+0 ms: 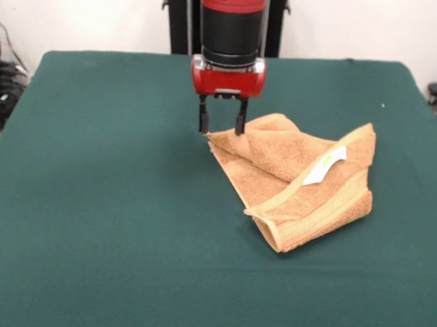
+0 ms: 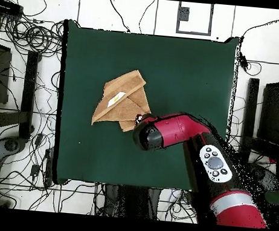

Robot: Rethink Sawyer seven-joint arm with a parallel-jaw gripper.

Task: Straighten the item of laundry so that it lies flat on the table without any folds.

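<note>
Front view shows the towel [image 1: 297, 184] lying crumpled on the table [image 1: 102, 202], right of centre, folded over itself with its white label [image 1: 324, 167] facing up. At the towel's far left corner the gripper [image 1: 220, 128] hangs straight down, its two fingers [image 1: 203, 120] fully parted, tips at the cloth's edge. Overhead, the red arm [image 2: 183, 133] reaches in to the towel [image 2: 122, 100].

This place is a robotics lab, not a home. A red and black robot arm [image 2: 188, 137] stands at a table [image 2: 170, 68] covered with dark green cloth. Many black cables [image 2: 34, 35] lie loose on the white floor [image 2: 258, 33] around it, beside dark equipment stands [image 2: 29, 92].
</note>
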